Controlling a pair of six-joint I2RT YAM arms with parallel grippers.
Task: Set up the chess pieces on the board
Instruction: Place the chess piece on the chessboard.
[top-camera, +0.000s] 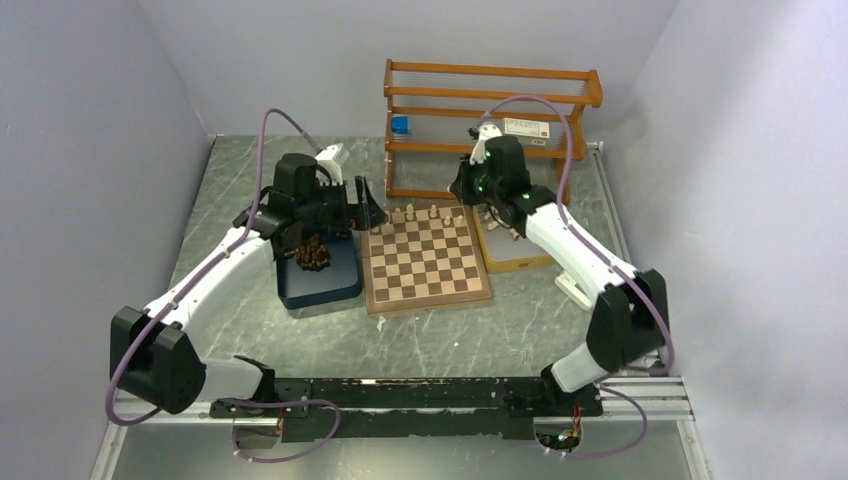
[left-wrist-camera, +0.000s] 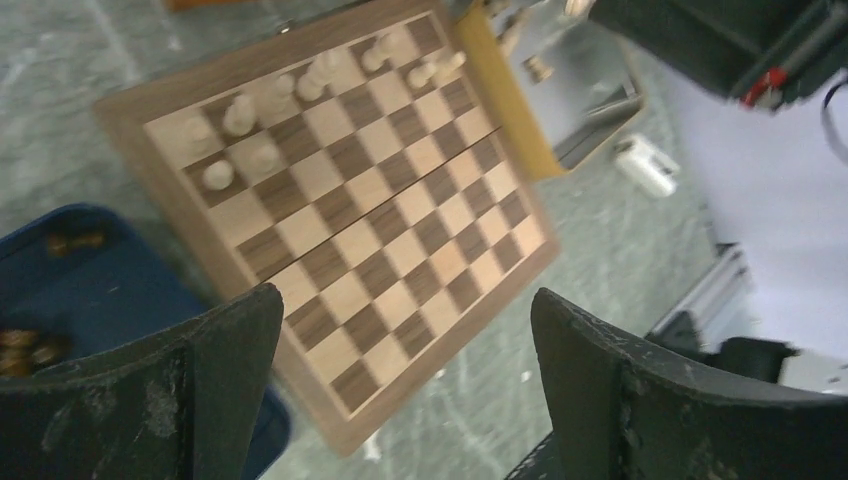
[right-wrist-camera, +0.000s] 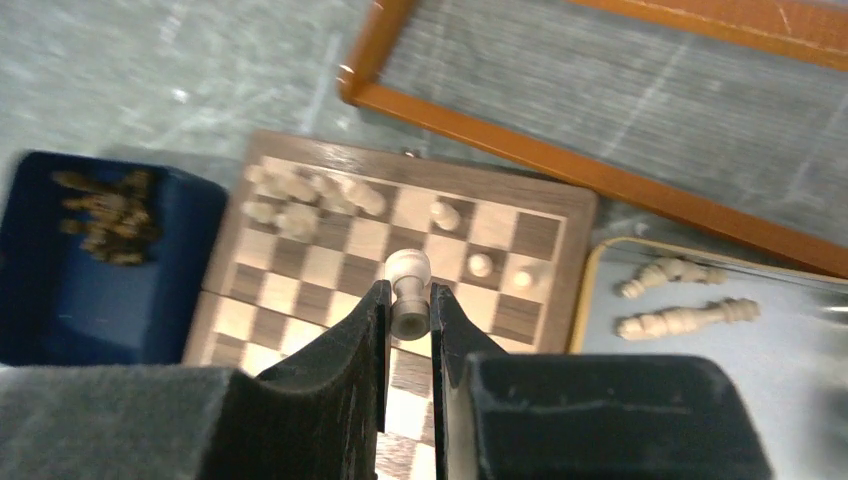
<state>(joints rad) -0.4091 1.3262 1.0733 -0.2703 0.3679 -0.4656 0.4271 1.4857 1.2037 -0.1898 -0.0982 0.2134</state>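
Observation:
The board (top-camera: 430, 270) lies in the middle of the table, and several pale cream chess pieces (top-camera: 420, 213) stand along its far rows. My left gripper (left-wrist-camera: 405, 380) hangs open above the board's far left corner, with nothing between its fingers. My right gripper (right-wrist-camera: 408, 305) is shut on a pale cream pawn (right-wrist-camera: 408, 270) and holds it above the far part of the board (right-wrist-camera: 545, 235). Dark brown pieces (top-camera: 312, 255) lie heaped in the dark blue tray (top-camera: 320, 285) left of the board. A few pale pieces (right-wrist-camera: 680, 320) lie on their sides in the tan tray (top-camera: 510, 255) on the right.
An orange wooden rack (top-camera: 490, 110) stands right behind the board, with a small blue object (top-camera: 400, 125) on its shelf. A white bracket (top-camera: 575, 290) lies on the table to the right of the tan tray. Grey walls close in both sides.

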